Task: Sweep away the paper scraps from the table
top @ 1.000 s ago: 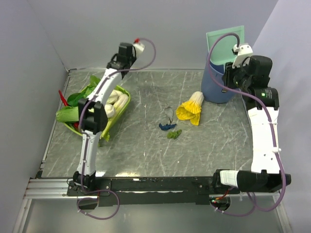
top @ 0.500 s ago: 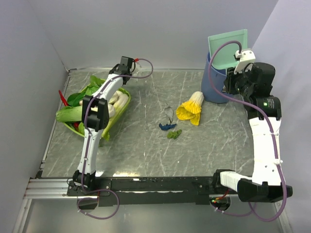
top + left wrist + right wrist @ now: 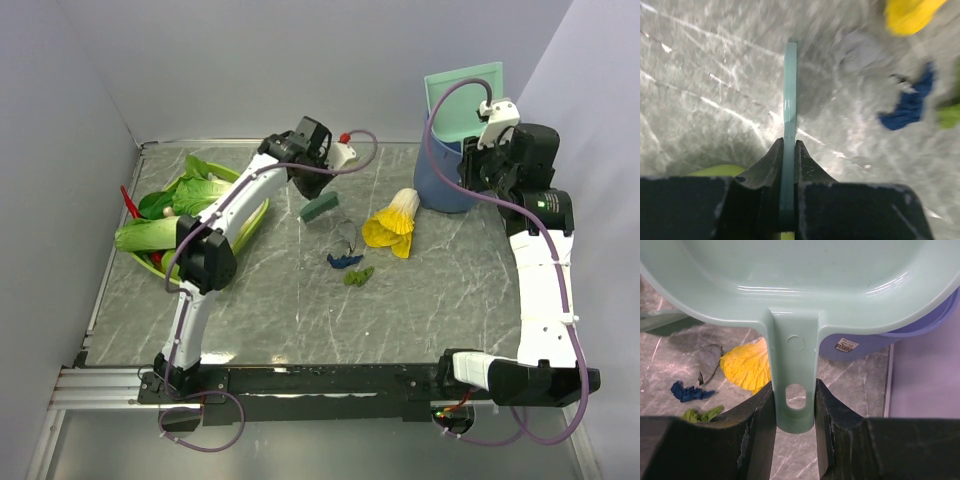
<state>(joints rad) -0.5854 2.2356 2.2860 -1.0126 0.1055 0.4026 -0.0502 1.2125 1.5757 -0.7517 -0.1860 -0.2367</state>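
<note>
Left gripper (image 3: 788,150) clamped on teal brush (image 3: 318,208), held edge-on low over table (image 3: 300,320). Right gripper (image 3: 794,390) closed on handle of mint dustpan (image 3: 790,280), pan held above blue bucket (image 3: 445,185). Paper scraps (image 3: 346,261) seen mid-table: 3 wads, blue, green, greyish, just beside yellow frilly vegetable (image 3: 392,225). 0 scraps collected, as judged. Dustpan lip best laid flat at cluster's right-near side. Brush then set down left of wads and drawn across in 1 stroke, vegetable skirted.
</note>
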